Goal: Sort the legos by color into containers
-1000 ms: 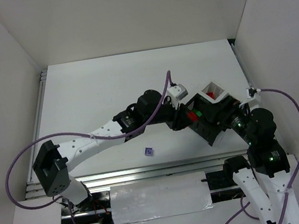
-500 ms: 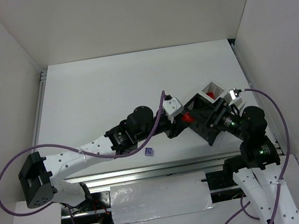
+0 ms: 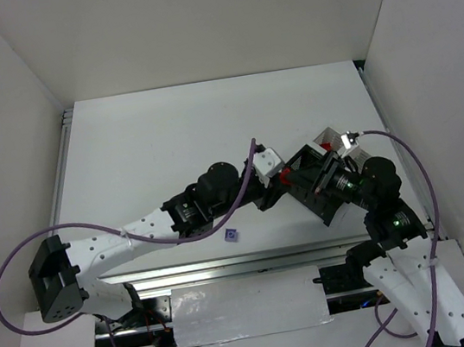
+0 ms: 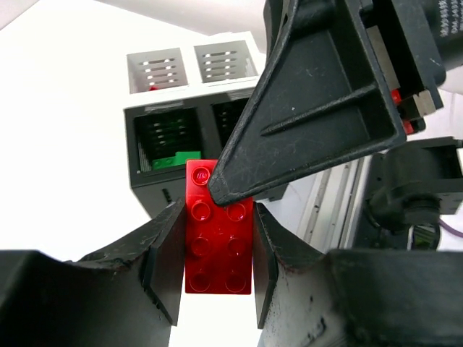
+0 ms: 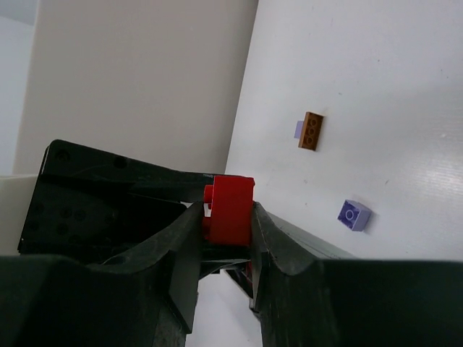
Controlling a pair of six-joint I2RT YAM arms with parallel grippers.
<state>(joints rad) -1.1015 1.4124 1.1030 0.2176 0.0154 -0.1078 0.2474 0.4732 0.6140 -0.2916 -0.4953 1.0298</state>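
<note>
The left gripper is narrowed onto a red lego brick, a two-by-four with its studs facing the wrist camera, one finger pad pressed against each long side. The brick is up in the air just in front of the containers, a block of four square cells: two black ones nearer, two white-walled ones behind. A green brick lies in the left black cell, and a speck of red shows low in the left white cell. One fingertip of the right gripper crosses the far end of the red brick in the left wrist view. The right wrist view shows a red brick edge-on, pinched between that gripper's two fingers, apparently the same brick, so both grippers are clamped on it at once. On the white table below, a thin brown brick lies just beside a small lavender piece, and a lavender brick sits apart from them. From above, the two grippers meet over the container block at the right of the table.
</note>
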